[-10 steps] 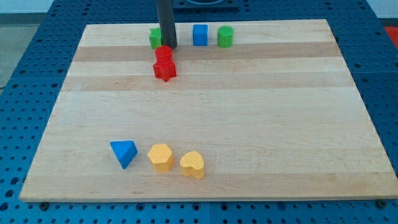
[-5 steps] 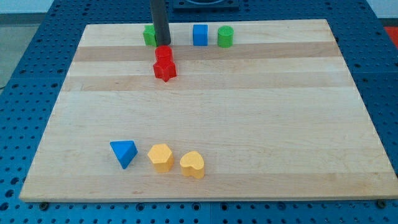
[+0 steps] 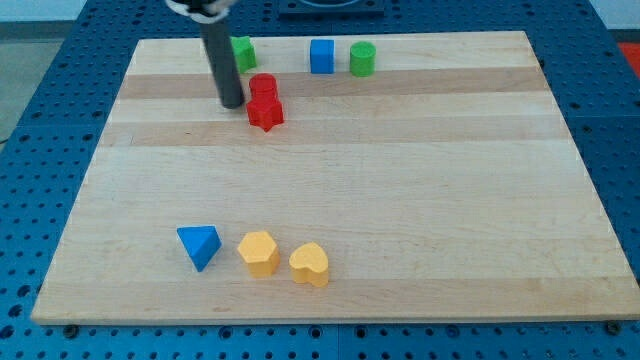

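My tip [image 3: 232,103] rests on the wooden board [image 3: 400,180] near the view's top left, just left of two touching red blocks: a red cylinder [image 3: 263,86] and a red star-shaped block [image 3: 265,112] below it. A small gap separates the tip from them. A green block [image 3: 242,52] sits above, partly hidden behind the rod.
A blue cube [image 3: 321,56] and a green cylinder [image 3: 362,59] stand along the board's top edge. Near the view's bottom left lie a blue triangular block [image 3: 199,245], a yellow hexagonal block [image 3: 259,252] and a yellow heart-shaped block [image 3: 309,264].
The rod moved left and down the view, from beside the green block to the left of the red blocks. The green block shifted slightly left. The red blocks stayed put.
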Motion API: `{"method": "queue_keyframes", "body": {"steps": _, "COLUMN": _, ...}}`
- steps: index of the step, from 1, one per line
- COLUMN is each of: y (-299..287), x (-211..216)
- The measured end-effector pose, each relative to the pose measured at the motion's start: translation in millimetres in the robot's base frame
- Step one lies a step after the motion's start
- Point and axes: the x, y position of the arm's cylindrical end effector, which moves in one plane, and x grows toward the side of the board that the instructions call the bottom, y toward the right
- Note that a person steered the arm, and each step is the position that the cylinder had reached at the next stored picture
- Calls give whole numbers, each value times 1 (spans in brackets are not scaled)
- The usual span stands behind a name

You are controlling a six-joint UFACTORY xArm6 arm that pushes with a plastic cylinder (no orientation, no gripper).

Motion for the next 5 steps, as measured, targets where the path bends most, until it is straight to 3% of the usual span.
{"method": "queue_keyframes", "body": {"steps": 2, "y": 55, "x": -10}}
{"method": "queue_keyframes", "body": {"steps": 4, "y": 47, "x": 7}}
{"method": "queue_keyframes", "body": {"steps": 5, "y": 98, "x": 8}}
